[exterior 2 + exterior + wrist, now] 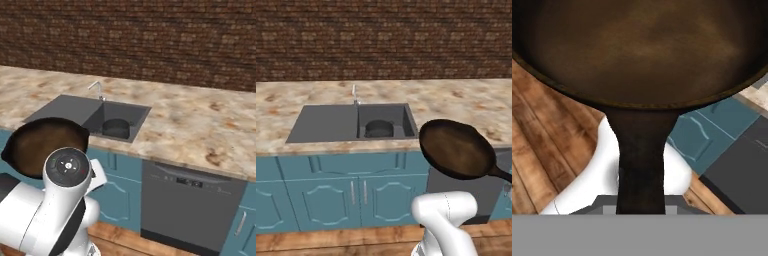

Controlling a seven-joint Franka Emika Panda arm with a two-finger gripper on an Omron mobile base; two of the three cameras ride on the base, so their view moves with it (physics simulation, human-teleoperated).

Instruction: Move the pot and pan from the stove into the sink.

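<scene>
We see the pan [457, 148], shallow, round, brown inside, dark rim, held aloft before the blue cabinets, right of the sink [326, 123], the pot [379, 128] in its basin, fingers closed on the pan handle

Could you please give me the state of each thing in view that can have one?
pan: lifted in the air in front of the counter, held by its handle, empty.
pot: sitting inside the sink basin.
sink: holds the pot, drainboard bare, faucet not running.
tool: fingers closed on the pan handle; grip confirmed.
</scene>
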